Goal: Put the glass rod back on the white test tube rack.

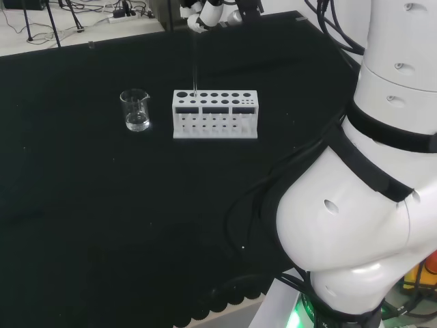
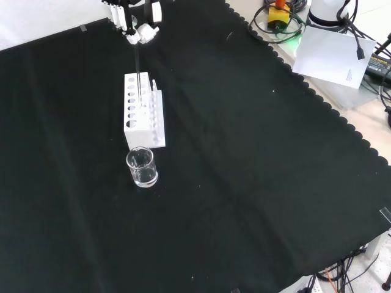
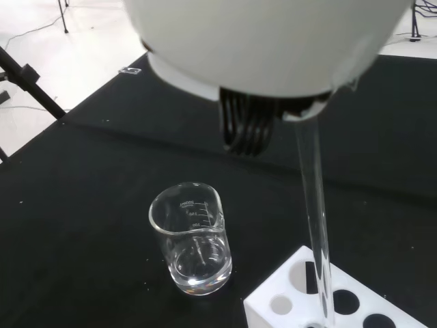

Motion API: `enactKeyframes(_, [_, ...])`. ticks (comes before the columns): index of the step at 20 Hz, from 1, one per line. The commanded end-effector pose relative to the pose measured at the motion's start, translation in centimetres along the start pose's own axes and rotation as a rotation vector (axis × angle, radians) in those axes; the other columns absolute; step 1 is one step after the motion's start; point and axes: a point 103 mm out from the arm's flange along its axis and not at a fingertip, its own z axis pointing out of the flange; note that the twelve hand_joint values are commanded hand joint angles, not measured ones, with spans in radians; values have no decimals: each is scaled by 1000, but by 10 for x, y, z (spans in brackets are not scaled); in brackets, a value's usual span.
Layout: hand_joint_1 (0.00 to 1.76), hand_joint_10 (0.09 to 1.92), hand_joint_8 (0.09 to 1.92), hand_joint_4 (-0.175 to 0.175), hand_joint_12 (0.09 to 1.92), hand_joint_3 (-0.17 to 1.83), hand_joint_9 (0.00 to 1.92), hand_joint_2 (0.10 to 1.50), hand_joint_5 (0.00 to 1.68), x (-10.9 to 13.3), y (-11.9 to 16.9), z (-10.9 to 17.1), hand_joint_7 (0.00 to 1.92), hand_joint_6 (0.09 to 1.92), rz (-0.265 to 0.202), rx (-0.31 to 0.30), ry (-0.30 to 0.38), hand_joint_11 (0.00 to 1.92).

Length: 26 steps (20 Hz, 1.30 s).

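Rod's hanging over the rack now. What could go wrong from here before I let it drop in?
1. The glass rod hangs from the hand with its lower end at the white test tube rack. I cannot tell whether the tip sits inside a hole; if it rests on the rim between holes, releasing may let it topple onto the cloth.
2. The beaker stands just beside the rack's end, so a falling rod might strike it.
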Motion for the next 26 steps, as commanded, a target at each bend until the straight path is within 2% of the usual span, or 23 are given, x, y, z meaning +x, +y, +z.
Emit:
enactKeyframes(1, [1347,545,804,-175,705,1062,1873,384,1431,-1,-1,3,1456,352,2,7,-11,1689])
enactKeyframes(15, [1347,545,803,-175,705,1063,1874,384,1430,5,4,6,1457,354,1,20,-6,1687])
enactKeyframes(26, [1347,546,801,-175,705,1064,1875,383,1430,-1,7,18,1457,355,15,41,6,1686])
